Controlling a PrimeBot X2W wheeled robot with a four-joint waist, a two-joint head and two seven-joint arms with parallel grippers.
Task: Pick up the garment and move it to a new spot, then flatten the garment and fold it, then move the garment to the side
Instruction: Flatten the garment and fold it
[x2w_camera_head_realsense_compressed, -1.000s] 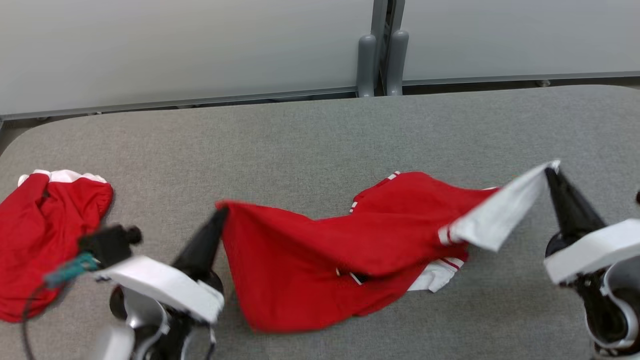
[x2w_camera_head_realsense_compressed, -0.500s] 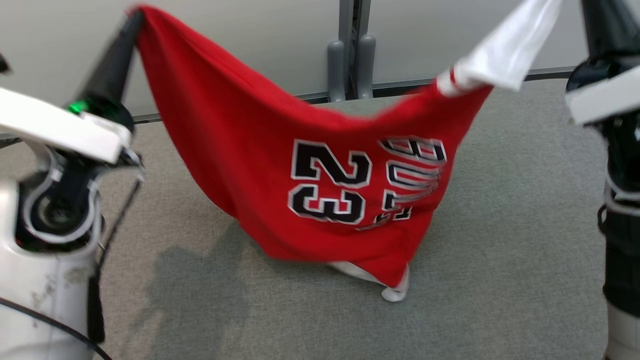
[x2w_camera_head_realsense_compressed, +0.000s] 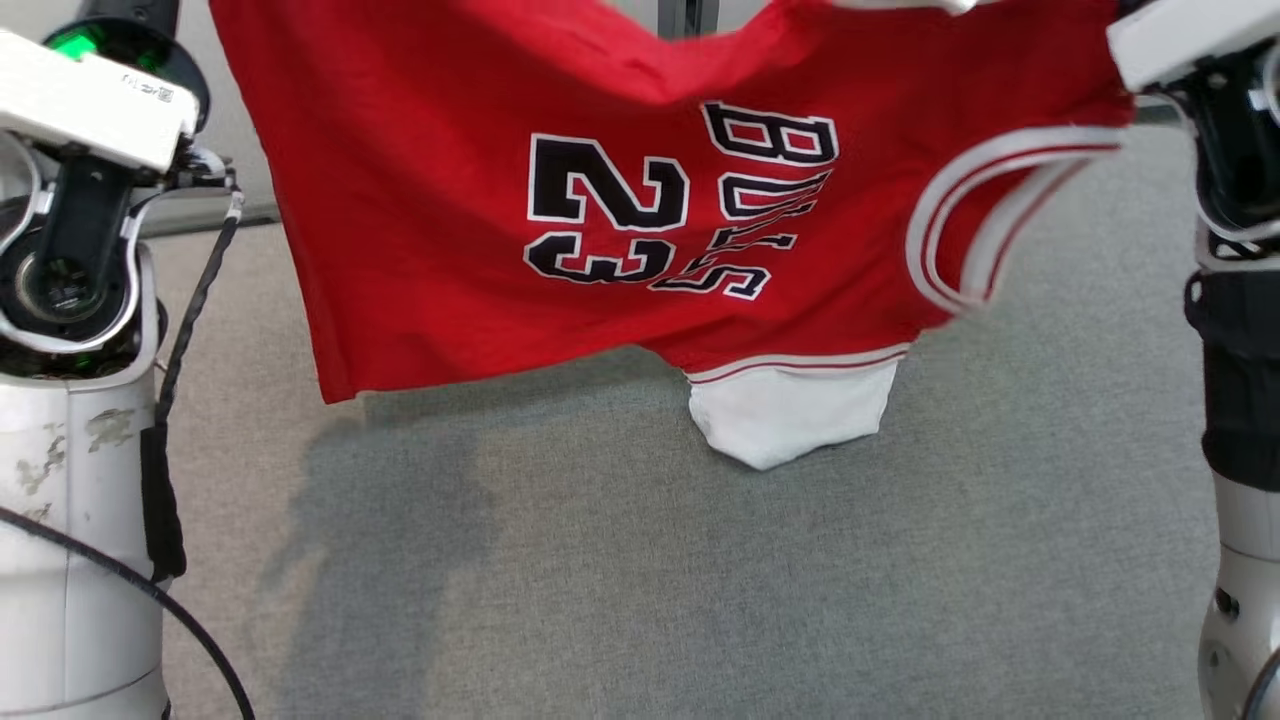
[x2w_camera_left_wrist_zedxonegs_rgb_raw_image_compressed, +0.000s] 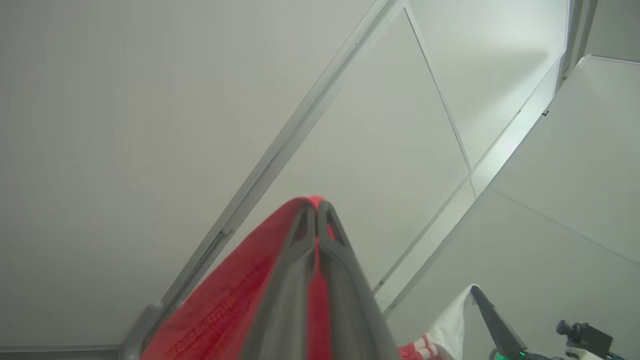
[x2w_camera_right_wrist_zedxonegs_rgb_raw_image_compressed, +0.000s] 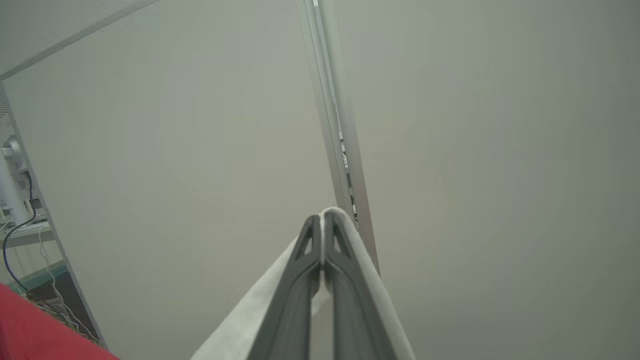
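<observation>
Robotics lab in an office bay: grey fabric-covered counter (x2w_camera_head_realsense_compressed: 700, 600), pale partition panels (x2w_camera_right_wrist_zedxonegs_rgb_raw_image_compressed: 190, 150) on metal posts (x2w_camera_right_wrist_zedxonegs_rgb_raw_image_compressed: 332, 125), loose cabling (x2w_camera_right_wrist_zedxonegs_rgb_raw_image_compressed: 12, 235).

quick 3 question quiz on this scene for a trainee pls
1. Which number is printed on the red jersey? A) 32 B) 23 C) 45
2. Fill the gap: the left gripper pinches red cloth, and the right gripper pinches ____ cloth.
3. True or false: both grippers are open.
Key: 1 B; 2 white; 3 false, each is shut on the jersey.
</observation>
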